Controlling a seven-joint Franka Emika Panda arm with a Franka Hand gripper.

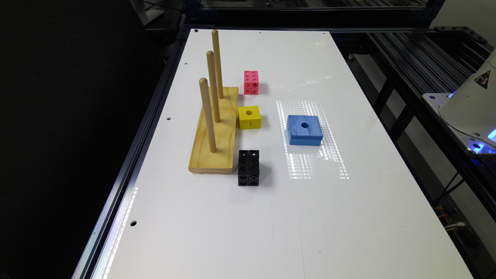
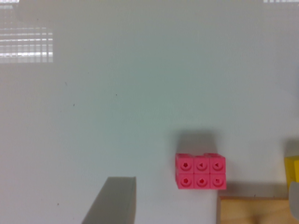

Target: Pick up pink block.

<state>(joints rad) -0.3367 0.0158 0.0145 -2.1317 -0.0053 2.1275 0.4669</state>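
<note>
Wrist view, pink block (image 2: 201, 171) on white table (image 2: 117, 93), apart from jaws

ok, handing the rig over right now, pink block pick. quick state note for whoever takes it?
Gripper: both fingers show in the wrist view, away from the block; it is open.
Pink block: on the white table, just off the far end of the wooden peg base, nothing touching it.
Yellow cube sits between it and the black block; blue block lies toward the exterior view's right.
Done: nothing grasped.
Left: approach, grasp, lift.
</note>
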